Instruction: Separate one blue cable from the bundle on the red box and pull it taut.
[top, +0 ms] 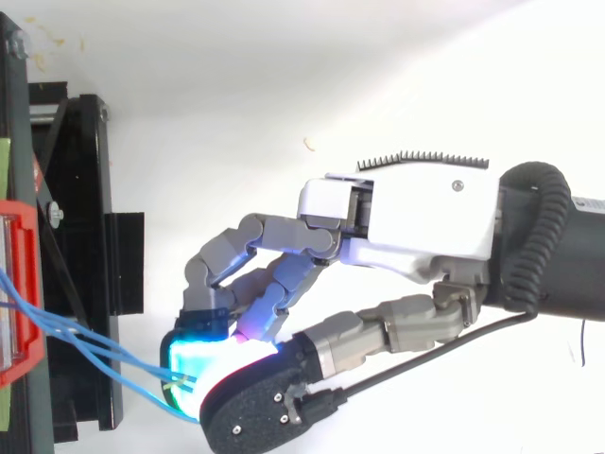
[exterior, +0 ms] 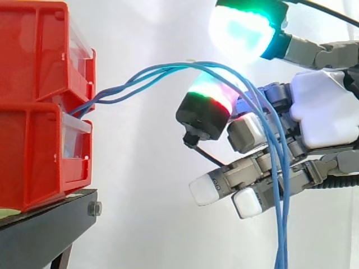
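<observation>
Several thin blue cables (exterior: 157, 75) come out between the two stacked red bins (exterior: 39, 112) at the left, twisted together. They arch rightward to my hand (exterior: 322, 112). There they pass under the cyan-green glowing pad and over a curled finger whose pad glows red and green (exterior: 208, 92). They then hang down in front of the other fingers and leave the bottom edge. From above, the cables (top: 85, 345) run from the red bin (top: 24, 284) into the gap between the cyan pad and the black-backed fingertip (top: 255, 402). The strands stay bunched and sag slightly.
The red bins sit on a black stand (exterior: 45, 230) whose frame (top: 85, 236) lies left of the hand in the top view. A white curtain is behind. Open space lies between the bins and the fingertips.
</observation>
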`<state>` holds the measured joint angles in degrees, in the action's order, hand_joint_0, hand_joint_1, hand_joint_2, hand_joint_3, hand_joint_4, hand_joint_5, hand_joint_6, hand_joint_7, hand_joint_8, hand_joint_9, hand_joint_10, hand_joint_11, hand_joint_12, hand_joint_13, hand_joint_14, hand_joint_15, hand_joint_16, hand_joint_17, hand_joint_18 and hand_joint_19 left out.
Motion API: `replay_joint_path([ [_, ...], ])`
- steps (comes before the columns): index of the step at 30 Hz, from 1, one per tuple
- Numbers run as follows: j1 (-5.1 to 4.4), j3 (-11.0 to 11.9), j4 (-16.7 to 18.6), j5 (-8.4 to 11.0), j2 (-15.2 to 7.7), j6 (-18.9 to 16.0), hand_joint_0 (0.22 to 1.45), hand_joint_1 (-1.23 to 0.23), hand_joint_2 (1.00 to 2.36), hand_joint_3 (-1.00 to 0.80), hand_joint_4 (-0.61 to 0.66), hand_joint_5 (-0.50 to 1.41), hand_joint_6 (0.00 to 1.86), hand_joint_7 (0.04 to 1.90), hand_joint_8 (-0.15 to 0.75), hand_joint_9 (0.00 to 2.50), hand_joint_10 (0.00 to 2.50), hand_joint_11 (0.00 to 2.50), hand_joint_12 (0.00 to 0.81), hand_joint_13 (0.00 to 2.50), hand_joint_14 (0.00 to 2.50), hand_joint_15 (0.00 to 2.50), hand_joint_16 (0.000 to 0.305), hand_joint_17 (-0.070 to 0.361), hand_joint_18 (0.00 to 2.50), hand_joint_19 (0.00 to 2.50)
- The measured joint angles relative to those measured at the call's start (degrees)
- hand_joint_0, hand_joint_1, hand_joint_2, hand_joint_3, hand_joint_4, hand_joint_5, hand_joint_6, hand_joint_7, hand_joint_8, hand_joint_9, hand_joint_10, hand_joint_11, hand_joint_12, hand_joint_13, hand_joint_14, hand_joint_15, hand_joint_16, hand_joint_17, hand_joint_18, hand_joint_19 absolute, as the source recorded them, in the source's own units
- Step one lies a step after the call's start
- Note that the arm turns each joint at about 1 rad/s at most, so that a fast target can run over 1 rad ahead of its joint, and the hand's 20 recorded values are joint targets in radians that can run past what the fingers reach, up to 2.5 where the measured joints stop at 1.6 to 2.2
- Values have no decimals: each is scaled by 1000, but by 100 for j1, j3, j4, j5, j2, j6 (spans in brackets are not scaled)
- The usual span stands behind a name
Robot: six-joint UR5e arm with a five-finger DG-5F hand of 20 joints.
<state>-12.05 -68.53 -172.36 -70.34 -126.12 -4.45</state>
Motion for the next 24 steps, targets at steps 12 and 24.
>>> replay_joint_path([
  [12,-24,0,-2,87,0,261,640,-650,1000,-500,111,-192,828,899,294,971,17,733,380,657,9,278,53,120,640,515],
  [24,-25,0,-4,88,-2,278,641,-671,1004,-445,128,-206,845,891,296,928,16,729,379,635,8,276,53,119,617,528],
])
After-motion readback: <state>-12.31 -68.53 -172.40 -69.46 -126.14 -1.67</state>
